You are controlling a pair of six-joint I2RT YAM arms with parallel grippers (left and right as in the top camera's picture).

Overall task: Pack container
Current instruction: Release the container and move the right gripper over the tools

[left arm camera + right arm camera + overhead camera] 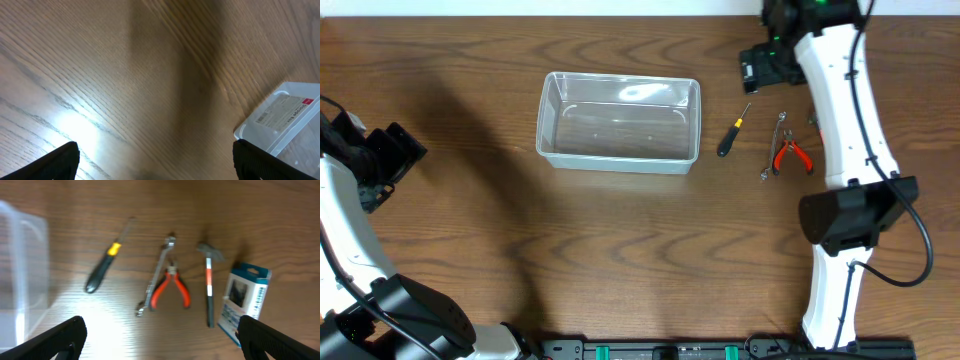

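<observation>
Nearest the robot's side, the wooden table (620,250) lies bare between the two arm bases. A little farther out on the left, the left gripper (155,152) hangs over open wood with its fingers spread wide and nothing between them. In its wrist view one rounded corner of the container, carrying a white label, shows at the right edge, well apart from the fingers. On the right side lie the hand tools, near one another but apart. The red-handled pliers (792,155) lie just beside a slim wrench (772,148). To their left is a screwdriver (732,132) with a black grip and a yellow band, its tip angled toward the far right. Seen from the right wrist, a hammer (209,285) and a small blue-and-white box (245,302) lie to the right of the pliers. The container (619,122) stands in the middle of the table toward the far half, upright with its mouth facing up. Its long axis runs left to right across the table and its short sides face the arms' two sides. The screwdriver lies near its right end without touching it. Farthest out, the right gripper (160,332) is held above the tools with its fingers wide apart, gripping nothing.
</observation>
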